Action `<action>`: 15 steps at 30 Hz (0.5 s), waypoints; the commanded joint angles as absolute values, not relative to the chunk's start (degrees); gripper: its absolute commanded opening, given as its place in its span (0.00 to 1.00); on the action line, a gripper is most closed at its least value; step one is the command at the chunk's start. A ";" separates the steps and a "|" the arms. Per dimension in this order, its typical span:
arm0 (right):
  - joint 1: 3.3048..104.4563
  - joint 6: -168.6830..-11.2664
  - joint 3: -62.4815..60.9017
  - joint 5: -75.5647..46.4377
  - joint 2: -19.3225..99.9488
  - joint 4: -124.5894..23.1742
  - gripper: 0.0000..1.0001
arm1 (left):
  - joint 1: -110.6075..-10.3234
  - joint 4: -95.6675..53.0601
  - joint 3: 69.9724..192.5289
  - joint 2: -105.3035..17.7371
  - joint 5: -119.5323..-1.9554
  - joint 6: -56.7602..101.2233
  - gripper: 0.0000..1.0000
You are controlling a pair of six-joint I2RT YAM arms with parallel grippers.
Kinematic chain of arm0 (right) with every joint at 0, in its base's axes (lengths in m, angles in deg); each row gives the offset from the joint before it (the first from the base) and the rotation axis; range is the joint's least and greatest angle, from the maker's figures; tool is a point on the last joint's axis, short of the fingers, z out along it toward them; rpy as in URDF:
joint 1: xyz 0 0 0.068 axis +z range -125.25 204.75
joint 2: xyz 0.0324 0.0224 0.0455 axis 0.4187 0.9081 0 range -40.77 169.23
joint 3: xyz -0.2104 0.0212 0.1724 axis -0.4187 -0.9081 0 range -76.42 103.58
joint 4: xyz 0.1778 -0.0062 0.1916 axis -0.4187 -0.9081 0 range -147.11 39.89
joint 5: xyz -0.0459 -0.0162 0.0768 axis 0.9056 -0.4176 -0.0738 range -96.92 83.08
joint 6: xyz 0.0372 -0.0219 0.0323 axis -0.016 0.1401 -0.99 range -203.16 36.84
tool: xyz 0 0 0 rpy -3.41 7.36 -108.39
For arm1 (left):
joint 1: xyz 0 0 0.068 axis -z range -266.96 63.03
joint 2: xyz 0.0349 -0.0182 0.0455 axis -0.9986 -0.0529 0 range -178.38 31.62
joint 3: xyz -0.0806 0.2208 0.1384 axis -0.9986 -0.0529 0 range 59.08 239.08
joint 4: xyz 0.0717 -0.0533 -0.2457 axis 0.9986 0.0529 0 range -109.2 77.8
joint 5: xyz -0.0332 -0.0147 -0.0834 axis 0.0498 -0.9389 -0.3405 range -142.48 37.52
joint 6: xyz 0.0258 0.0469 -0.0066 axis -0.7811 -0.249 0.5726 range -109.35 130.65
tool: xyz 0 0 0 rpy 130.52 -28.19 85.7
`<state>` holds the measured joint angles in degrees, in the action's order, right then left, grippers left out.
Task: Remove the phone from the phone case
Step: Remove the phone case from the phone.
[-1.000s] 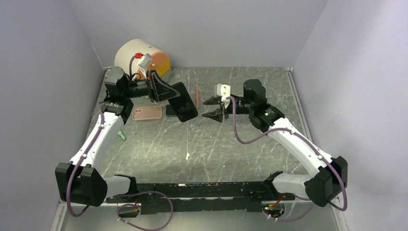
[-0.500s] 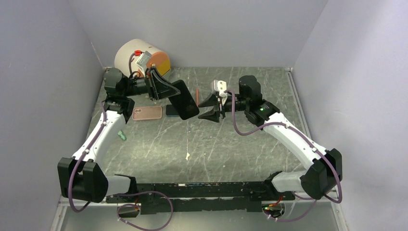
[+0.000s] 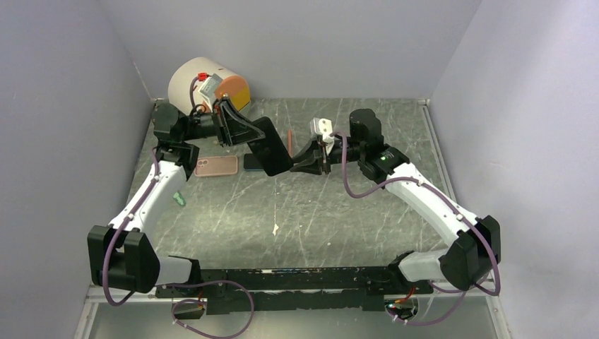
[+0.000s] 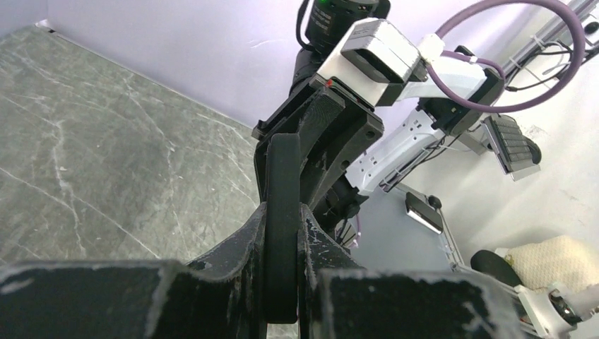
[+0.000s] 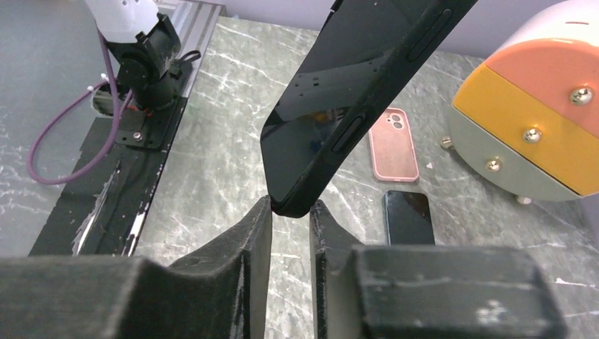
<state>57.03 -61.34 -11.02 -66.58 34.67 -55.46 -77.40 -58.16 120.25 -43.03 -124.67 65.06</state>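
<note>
From above, your black phone (image 3: 272, 147) hangs over the table's far-left part, its long axis slanting down to the right. Both arms reach inward to it. In the left wrist view it is edge-on, clamped in the left gripper (image 4: 282, 226), its lower part in view. In the right wrist view the right gripper (image 5: 289, 212) pinches its bottom corner, and its top is cut off.

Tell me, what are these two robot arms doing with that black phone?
They are working together on a black phone in its case, held up above the table. The left gripper clamps one edge of it, and the right gripper has its two fingers pinched on the opposite lower corner. The phone does not look to be out of the case yet. A pink case and another dark phone lie flat on the table nearby.
</note>
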 commanded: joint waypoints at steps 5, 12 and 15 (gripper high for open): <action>57.07 -46.97 -5.34 -69.57 35.32 -63.78 0.05 | -77.30 -68.45 119.92 -44.05 -126.92 73.28 0.02; 59.85 -31.95 2.03 -61.55 38.53 -78.82 0.00 | -77.22 -64.38 121.57 -45.72 -128.67 73.34 0.03; 60.59 -31.00 3.43 -59.49 39.26 -79.57 0.00 | -76.70 -65.96 121.77 -46.32 -128.96 74.66 0.02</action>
